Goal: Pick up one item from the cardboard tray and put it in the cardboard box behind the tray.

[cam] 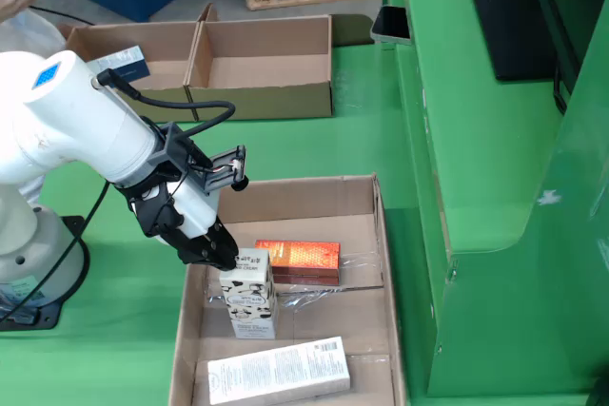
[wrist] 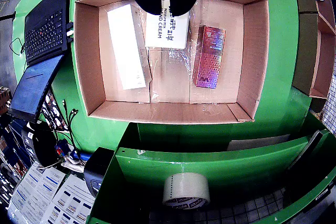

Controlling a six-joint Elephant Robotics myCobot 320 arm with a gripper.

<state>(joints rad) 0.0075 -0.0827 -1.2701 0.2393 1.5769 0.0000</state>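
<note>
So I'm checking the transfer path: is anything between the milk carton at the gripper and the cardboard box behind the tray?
Nothing visible blocks it. In the fixed view the gripper sits at the milk carton, and only bare green table lies between the tray and the cardboard box.

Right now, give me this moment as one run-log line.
phase: grasp | gripper: jaws at top of milk carton, closure unclear | carton: upright in tray | box: no carton yet
</note>
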